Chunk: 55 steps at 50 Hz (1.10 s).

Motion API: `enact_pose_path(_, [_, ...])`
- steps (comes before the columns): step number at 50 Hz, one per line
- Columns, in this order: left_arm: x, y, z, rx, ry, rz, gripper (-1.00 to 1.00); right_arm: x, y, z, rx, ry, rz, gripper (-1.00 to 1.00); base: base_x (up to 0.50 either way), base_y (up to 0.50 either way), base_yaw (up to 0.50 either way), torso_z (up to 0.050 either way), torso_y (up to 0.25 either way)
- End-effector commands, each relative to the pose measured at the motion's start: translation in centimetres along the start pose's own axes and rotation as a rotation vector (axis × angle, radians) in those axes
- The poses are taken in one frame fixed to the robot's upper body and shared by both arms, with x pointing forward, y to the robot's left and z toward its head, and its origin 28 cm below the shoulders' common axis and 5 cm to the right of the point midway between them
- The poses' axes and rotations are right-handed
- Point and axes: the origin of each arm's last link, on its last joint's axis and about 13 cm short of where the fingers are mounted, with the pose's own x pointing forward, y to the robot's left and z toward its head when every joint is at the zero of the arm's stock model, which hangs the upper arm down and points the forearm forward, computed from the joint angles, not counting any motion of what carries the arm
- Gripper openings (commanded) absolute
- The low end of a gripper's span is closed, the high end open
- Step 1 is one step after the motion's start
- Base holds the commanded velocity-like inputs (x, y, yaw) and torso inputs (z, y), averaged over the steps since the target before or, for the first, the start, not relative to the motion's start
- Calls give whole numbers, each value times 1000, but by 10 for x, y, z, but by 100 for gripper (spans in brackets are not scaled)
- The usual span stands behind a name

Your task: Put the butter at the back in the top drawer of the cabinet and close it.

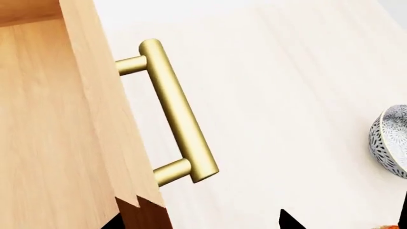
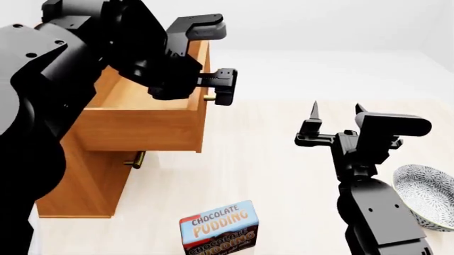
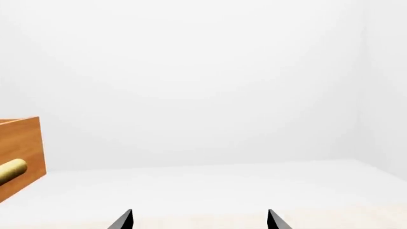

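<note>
The orange-brown wooden cabinet (image 2: 106,180) with brass bar handles stands on the pale tabletop (image 2: 269,159), and its top drawer (image 2: 142,125) is pulled out and open, with its inside bare as far as the pictures show. The left gripper (image 2: 216,87) hovers just beside the brass bar handle (image 1: 178,117) of this drawer, not touching it; whether its fingers are apart or together I cannot tell. The right gripper (image 2: 335,118) is raised over the tabletop, well apart from the cabinet, with its 2 fingers spread and holding nothing. I cannot make out the small red-orange butter carton for certain in any view, so its place is unknown to me; only the blue-and-brown chocolate pudding box (image 2: 218,227) stands in front of the cabinet, and a patterned ceramic bowl (image 2: 426,196) sits far from it. In my judgement, the butter must first be found before reaching, and the drawer should be left open and not pushed by the left arm.
</note>
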Motion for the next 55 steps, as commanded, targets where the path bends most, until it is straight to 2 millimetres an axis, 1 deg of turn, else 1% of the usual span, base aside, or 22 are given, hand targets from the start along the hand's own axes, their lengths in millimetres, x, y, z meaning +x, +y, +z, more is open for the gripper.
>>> enact_pose_path(1, [-2, -20, 13, -15, -122, -28, 100, 0, 0, 0, 1, 2, 0, 100, 0, 0, 0, 0, 0])
enact_pose_path(4, [-4, -21, 17, 4, -159, 19, 100, -1, 0, 0, 0, 2, 0, 100, 0, 0, 0, 0, 0])
enact_pose_path(9, [-11, -22, 23, 21, -196, 45, 100, -1, 1, 1, -2, 0, 2, 100, 0, 0, 0, 0, 0])
enact_pose_path(15, [-28, -20, 32, 43, -280, 68, 100, -2, 1, 2, -5, 5, 5, 100, 0, 0, 0, 0, 2])
enact_pose_path(17, [-46, -14, 23, 19, -350, 83, 100, -2, 0, 3, -6, 9, 8, 100, 0, 0, 0, 0, 0])
enact_pose_path(20, [-70, -29, -4, 92, -422, 30, 100, -2, 0, 5, -9, 14, 9, 100, 0, 0, 0, 0, 0])
enact_pose_path(24, [-95, -32, -35, 121, -515, 13, 100, -3, -1, 7, -10, 21, 8, 100, 0, 0, 0, 0, 0])
enact_pose_path(30, [-113, -28, -75, 121, -594, -11, 100, -5, -5, 15, -19, 34, -5, 100, 0, 0, 0, 0, 0])
enact_pose_path(35, [-118, -24, -101, 128, -622, -34, 100, -6, -13, 33, -46, 62, 0, 100, 0, 0, 0, 0, 0])
enact_pose_path(41, [-119, -20, -116, 130, -629, -58, 100, -7, -30, 61, -125, 111, 3, 100, 0, 0, 0, 0, 0])
enact_pose_path(49, [-116, -16, -125, 131, -607, -94, 100, -19, -53, 96, -259, 239, 72, 100, 0, 0, 0, 0, 0])
enact_pose_path(55, [-117, -15, -128, 129, -603, -107, 100, -24, -67, 113, -385, 434, 187, 100, 0, 0, 0, 0, 0])
